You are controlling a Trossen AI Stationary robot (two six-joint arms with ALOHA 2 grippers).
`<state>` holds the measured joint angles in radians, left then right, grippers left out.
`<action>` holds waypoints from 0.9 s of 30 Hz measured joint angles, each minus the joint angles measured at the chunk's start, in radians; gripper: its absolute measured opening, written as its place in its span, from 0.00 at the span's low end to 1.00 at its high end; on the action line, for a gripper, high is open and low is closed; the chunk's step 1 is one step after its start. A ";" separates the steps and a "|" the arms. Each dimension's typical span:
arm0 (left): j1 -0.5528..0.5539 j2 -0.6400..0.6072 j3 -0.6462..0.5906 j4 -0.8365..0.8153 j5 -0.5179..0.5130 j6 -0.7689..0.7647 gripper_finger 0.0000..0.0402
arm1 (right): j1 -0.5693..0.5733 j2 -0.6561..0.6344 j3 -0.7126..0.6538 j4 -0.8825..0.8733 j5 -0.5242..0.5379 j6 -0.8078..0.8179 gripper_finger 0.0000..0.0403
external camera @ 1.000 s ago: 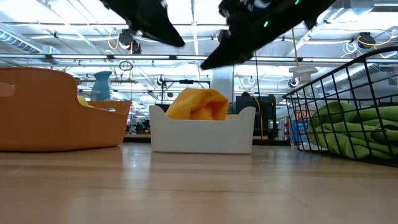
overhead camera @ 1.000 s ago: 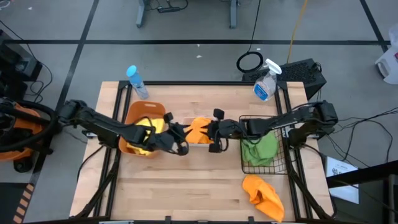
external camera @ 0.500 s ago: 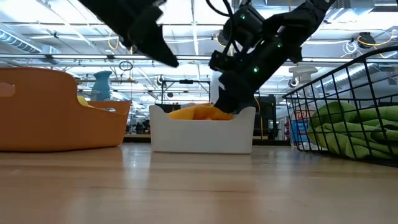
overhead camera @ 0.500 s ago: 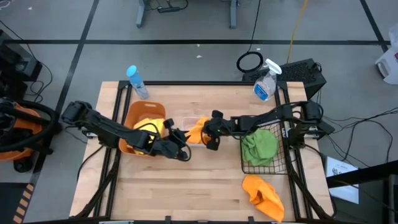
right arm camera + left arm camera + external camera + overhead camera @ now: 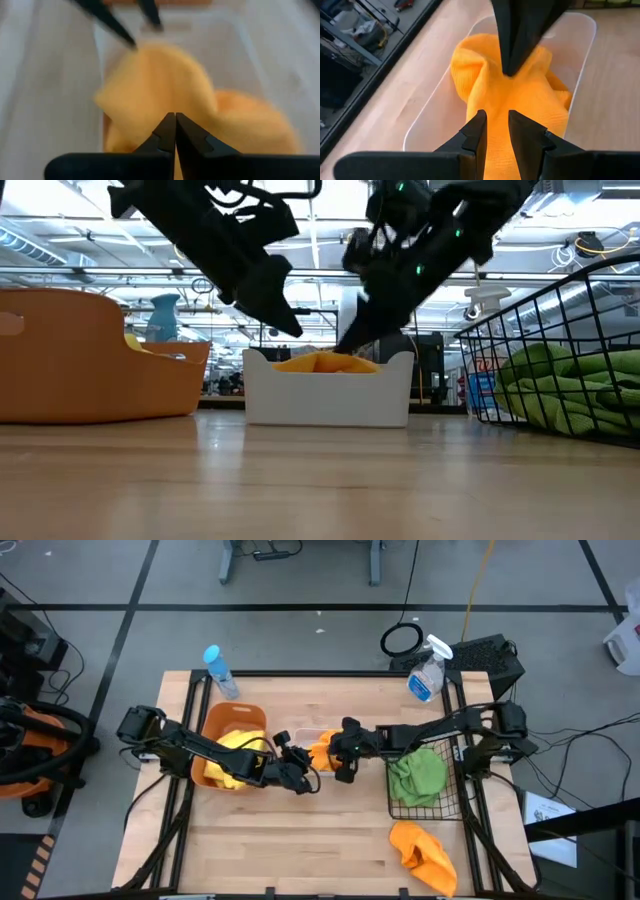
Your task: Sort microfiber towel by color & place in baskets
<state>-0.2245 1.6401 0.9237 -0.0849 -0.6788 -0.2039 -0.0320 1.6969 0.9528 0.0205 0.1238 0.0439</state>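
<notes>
Overhead arrangement on the pale wooden surface (image 5: pixel 300 830). Both dark arms converge on the small white rectangular plastic tub (image 5: pixel 305 755) near the middle, which holds a crumpled orange fuzzy cloth (image 5: pixel 322 753). The left pincer (image 5: pixel 303 780) hangs at the tub's near-left corner, the right pincer (image 5: pixel 337 752) over the cloth's right side.

The overhead view shows the other items: a rounded orange-brown plastic tub (image 5: pixel 212 732) holding yellow cloth (image 5: pixel 238 745), a black wire-mesh basket (image 5: pixel 437 802) holding green cloth (image 5: pixel 417 775), a second orange cloth (image 5: pixel 423 854) lying loose at the near right of the surface, a blue-capped water bottle (image 5: pixel 221 672) and a clear spray bottle (image 5: pixel 429 671) at the far edge.

The table-level view adds height: the orange cloth rises only slightly above the white tub's rim, both arms slanting down to it.

The left wrist view shows what the overhead hides: the left pincer's fingers (image 5: pixel 472 137) stand slightly apart above the cloth, gripping nothing, with the cloth's long axis running along the tub's length. The right wrist view shows the right pincer's fingers (image 5: pixel 165 131) pressed together at the cloth's surface; whether any fabric is caught between them is probably not decidable in this blurred view.
</notes>
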 joint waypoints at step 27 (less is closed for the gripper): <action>0.081 0.017 0.000 0.125 0.139 0.087 0.21 | -0.067 0.146 0.002 0.029 0.053 0.003 0.00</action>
<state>-0.1432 1.6576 0.9237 0.0398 -0.5401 -0.1165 -0.0990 1.8427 0.9546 0.0494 0.1768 0.0467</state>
